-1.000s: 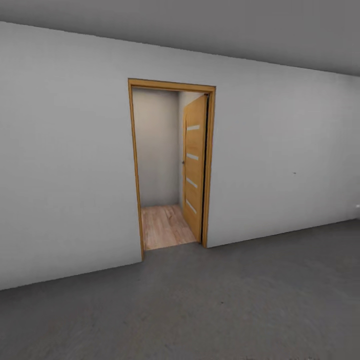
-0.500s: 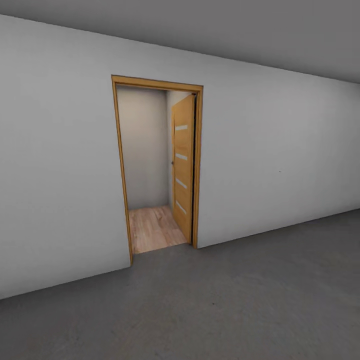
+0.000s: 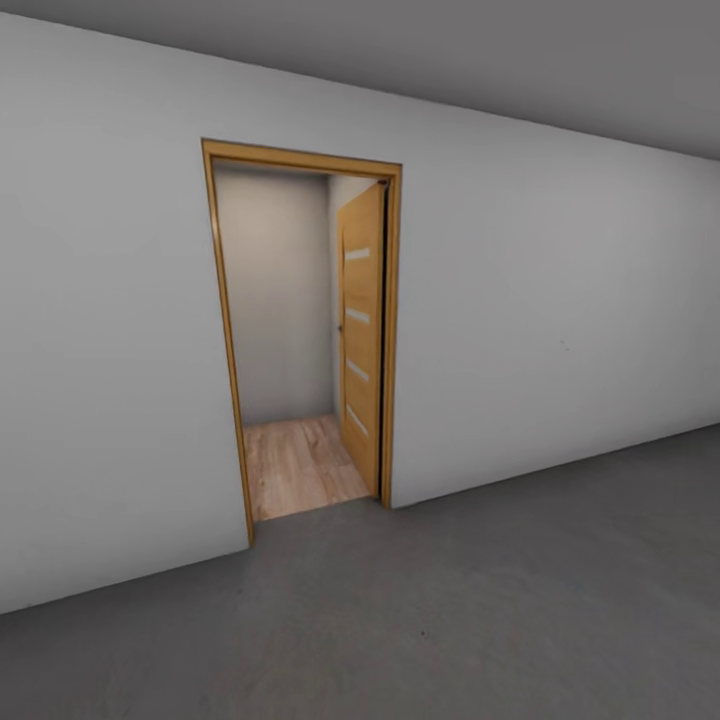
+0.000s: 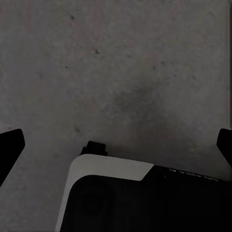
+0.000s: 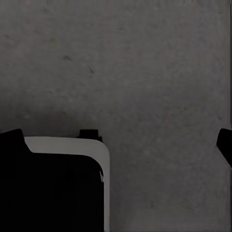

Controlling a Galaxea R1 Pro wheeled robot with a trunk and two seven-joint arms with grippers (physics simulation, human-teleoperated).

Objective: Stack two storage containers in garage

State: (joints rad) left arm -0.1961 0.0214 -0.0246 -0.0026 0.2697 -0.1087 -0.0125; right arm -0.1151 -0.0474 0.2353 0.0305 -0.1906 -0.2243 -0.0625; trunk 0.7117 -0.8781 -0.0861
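Observation:
The two storage containers are out of view. I stand on the garage's dark grey concrete floor (image 3: 480, 610), facing a plain white wall (image 3: 560, 320). In the left wrist view my left gripper (image 4: 116, 145) hangs open over the concrete, its dark fingertips (image 4: 9, 145) at the picture's two sides with nothing between them. My right gripper (image 5: 121, 140) is also open over bare concrete, one fingertip (image 5: 225, 143) showing at the edge.
A wood-framed doorway (image 3: 300, 160) opens in the wall ahead, slightly to the left. Its wooden door (image 3: 360, 330) is swung inward along the right side. Beyond it lies a light wood plank floor (image 3: 295, 465) and a grey back wall. My white and black base (image 4: 111, 169) shows below the grippers.
The whole head view has shifted: the doorway now looks larger and sits further left, so the camera has moved closer. Nothing in the scene itself has moved.

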